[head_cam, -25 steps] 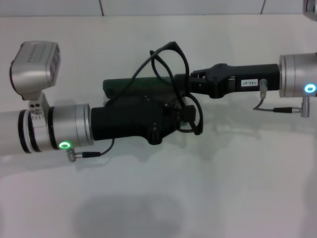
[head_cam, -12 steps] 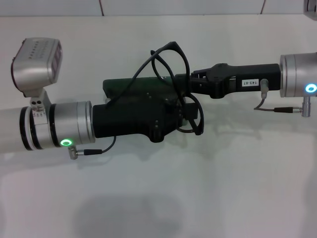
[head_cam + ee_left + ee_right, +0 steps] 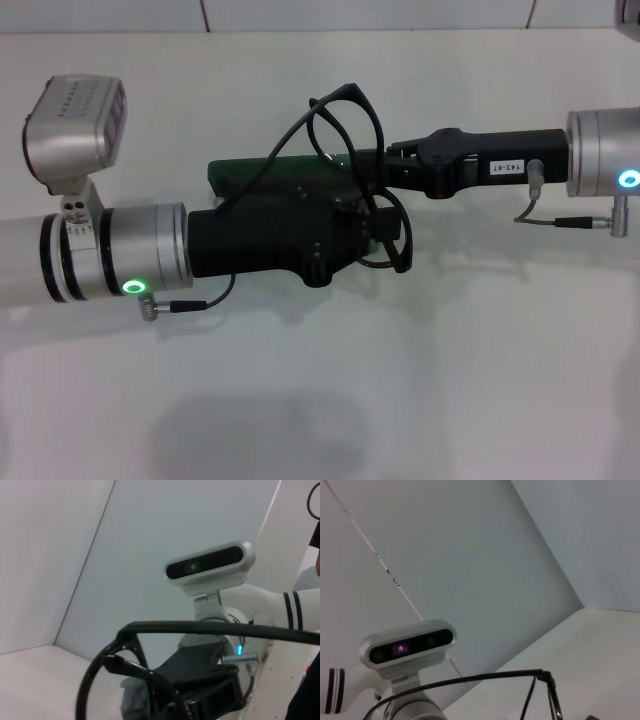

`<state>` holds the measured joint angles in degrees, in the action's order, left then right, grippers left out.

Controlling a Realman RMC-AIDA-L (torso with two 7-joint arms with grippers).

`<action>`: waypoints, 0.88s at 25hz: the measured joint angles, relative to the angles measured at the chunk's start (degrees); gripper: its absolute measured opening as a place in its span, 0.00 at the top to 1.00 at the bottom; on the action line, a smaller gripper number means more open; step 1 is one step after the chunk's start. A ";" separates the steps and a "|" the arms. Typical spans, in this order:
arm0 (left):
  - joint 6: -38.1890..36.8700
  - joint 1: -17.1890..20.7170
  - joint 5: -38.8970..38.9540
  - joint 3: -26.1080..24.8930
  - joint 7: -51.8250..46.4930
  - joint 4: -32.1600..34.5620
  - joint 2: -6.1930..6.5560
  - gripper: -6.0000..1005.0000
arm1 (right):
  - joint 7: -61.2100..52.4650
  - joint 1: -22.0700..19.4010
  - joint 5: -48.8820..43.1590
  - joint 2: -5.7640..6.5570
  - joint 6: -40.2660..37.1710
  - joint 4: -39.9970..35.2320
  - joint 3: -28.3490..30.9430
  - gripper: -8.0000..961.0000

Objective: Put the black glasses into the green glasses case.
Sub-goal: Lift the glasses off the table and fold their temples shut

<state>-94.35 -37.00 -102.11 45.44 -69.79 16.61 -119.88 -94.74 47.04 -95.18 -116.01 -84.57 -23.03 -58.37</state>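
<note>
**Glasses held over the case, both arms meeting mid-table**

White table (image 3: 330, 400) runs bare across the near part of the head view, and white wall panels close it off at the back. Nearest to me, my left arm reaches in from the left, and my left end effector (image 3: 345, 225) is held well above the table by the green glasses case (image 3: 240, 172), whose dark green edge shows just behind the black wrist housing. That housing hides the fingers, but the left end effector is together; I cannot tell whether the case is open.

Just beyond, my right end effector (image 3: 368, 168) comes in from the right, level with the table, and appears clamped on the black glasses (image 3: 345, 130) near the frame. One temple arm arcs up and back over the case; a lens rim loops down past my left end effector toward the near side. In the left wrist view a lens rim and a temple arm fill the foreground, with the right arm behind them.

My judgement: the step in hand is holding the glasses near the case. To put them in well, I should keep the left end effector steady, bring the frame down along the case's long axis, and watch that the splayed temple arms do not snag on the left wrist or catch on the case's rim before I let go.
</note>
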 joint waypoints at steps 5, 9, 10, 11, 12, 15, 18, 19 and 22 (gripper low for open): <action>-1.76 0.22 -0.01 -0.03 0.00 0.12 0.14 0.98 | 0.00 -1.53 0.70 0.21 0.98 -1.31 0.48 0.92; -2.28 0.46 0.12 -0.12 -0.02 0.20 0.24 0.98 | 0.00 -2.77 2.06 0.46 1.21 -2.52 0.54 0.92; -2.14 0.59 0.46 -0.14 -0.03 0.25 0.28 0.98 | 0.00 -2.77 2.06 0.46 1.21 -2.52 0.54 0.92; -2.05 0.74 0.83 -0.14 -0.05 0.42 0.32 0.98 | 0.01 -3.31 2.04 0.56 1.13 -3.02 0.52 0.92; -1.97 0.95 1.31 -0.16 -0.09 0.82 0.37 0.98 | 0.02 -3.49 2.00 0.63 1.15 -3.22 0.50 0.92; -1.91 2.70 2.52 -0.18 -0.96 3.83 0.45 0.98 | 0.56 -5.45 1.78 1.38 1.47 -4.83 0.44 0.92; -1.88 4.41 3.31 -0.19 -2.28 6.56 0.61 0.98 | 2.30 -8.55 2.22 2.93 1.42 -6.64 1.22 0.93; -1.83 5.88 4.07 -0.21 -3.58 8.67 0.91 0.98 | 2.73 -9.36 2.28 3.33 1.11 -6.97 1.65 0.93; -1.87 6.92 6.28 -0.28 -4.60 9.72 1.94 0.98 | 5.29 -11.60 2.31 4.82 -0.65 -7.16 3.15 0.93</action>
<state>-96.22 -30.08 -95.83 45.16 -74.39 26.33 -117.94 -89.45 35.44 -92.87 -111.19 -85.22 -30.19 -55.22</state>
